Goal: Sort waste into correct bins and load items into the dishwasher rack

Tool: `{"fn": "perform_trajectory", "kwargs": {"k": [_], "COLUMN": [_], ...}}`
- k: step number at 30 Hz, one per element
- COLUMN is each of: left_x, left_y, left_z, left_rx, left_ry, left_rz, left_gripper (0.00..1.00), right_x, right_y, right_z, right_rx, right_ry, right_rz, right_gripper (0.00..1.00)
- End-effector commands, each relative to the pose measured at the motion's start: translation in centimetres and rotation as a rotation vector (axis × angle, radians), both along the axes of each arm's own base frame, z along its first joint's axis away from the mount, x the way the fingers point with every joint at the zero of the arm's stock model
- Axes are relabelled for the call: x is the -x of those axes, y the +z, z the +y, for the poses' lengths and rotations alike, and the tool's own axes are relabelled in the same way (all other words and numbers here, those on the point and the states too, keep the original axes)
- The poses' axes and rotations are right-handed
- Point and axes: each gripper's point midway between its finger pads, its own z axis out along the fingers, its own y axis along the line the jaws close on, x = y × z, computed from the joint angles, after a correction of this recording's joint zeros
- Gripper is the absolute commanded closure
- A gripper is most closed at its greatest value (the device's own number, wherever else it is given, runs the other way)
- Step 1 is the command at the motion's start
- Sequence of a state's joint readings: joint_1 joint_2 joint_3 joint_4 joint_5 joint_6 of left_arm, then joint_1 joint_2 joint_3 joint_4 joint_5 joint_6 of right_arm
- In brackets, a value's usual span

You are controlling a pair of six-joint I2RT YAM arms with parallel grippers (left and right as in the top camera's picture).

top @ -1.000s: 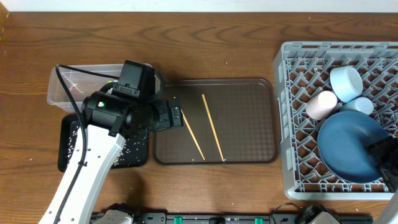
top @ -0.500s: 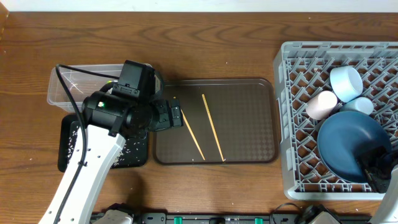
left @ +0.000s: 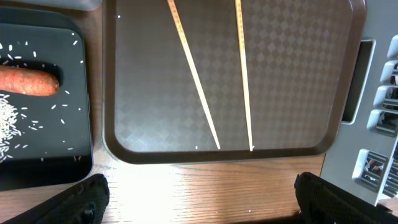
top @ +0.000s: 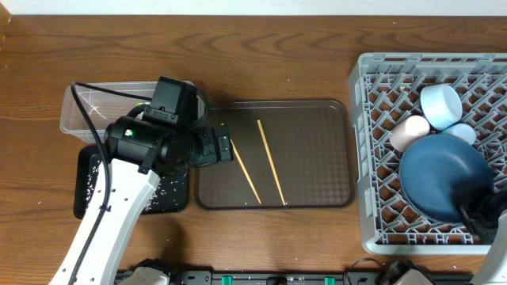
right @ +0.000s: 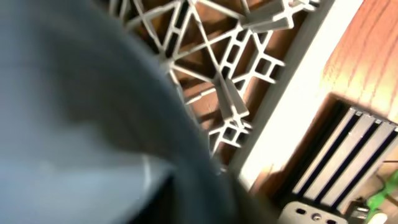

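Overhead, step in hand: loading the dishwasher rack (top: 360,142); the right gripper (top: 474,215) is at the lower-right rim of the blue plate (top: 440,178), which lies inside the rack beside the pink cup (top: 405,133).
Overhead, right arm pose: reaching in from the near right corner, with only its tip in view over the rack.
Overhead, left arm pose: rises from the near edge, its wrist over the left end of the brown tray (top: 317,158); the left gripper (top: 215,148) hangs just beside the two chopsticks (top: 271,162).
Overhead, bins: the black tray (top: 170,198) and clear tub (top: 87,111) sit left of the brown tray, partly under the arm.
Left wrist, hand state: fingers (left: 81,199) spread wide with nothing between them.
Left wrist, task items: both chopsticks lie loose on the brown tray, angled apart; the orange food piece (left: 28,81) and rice grains (left: 12,115) lie in the black tray.
Right wrist, hand state: jaws closed; the plate fills the blurred view and appears pinched at its rim.
Right wrist, surroundings: the rack's lattice and wall are just behind the plate.
Next move, judgement: secure the grip on the plate's rim before lifting it; the chopsticks are not yet loaded, and being thin and flat on the tray they call for a low, well-centred pinch.
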State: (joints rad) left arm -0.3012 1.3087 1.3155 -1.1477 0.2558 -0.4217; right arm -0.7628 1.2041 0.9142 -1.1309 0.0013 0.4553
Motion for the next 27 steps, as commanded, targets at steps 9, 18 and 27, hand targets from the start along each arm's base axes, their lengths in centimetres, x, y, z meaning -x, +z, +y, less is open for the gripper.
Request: {"fn": "perform_trajectory", "kwargs": {"k": [9,18,27], "left_x": [-0.3,-0.3,-0.3], "left_y": [0.8,0.8,0.8], "left_z": [0.2,0.2,0.2], "left_rx": [0.001,0.001,0.001], "left_ry": [0.006,0.006,0.006], "left_rz": [-0.025,-0.025,-0.025], "left_gripper": [0.02,0.02,0.02], "right_x": [-4.1,-5.9,-7.0], "right_y": [5.0,19.0,23.4], "right_z": [-2.3,-8.7,-11.8], "right_rx": [0.085,0.537,0.983], "right_ry": [0.028,0.018,0.246], "right_rz": [-0.192,-0.306,0.095], "right_gripper": [0.99,0.99,0.99]}}
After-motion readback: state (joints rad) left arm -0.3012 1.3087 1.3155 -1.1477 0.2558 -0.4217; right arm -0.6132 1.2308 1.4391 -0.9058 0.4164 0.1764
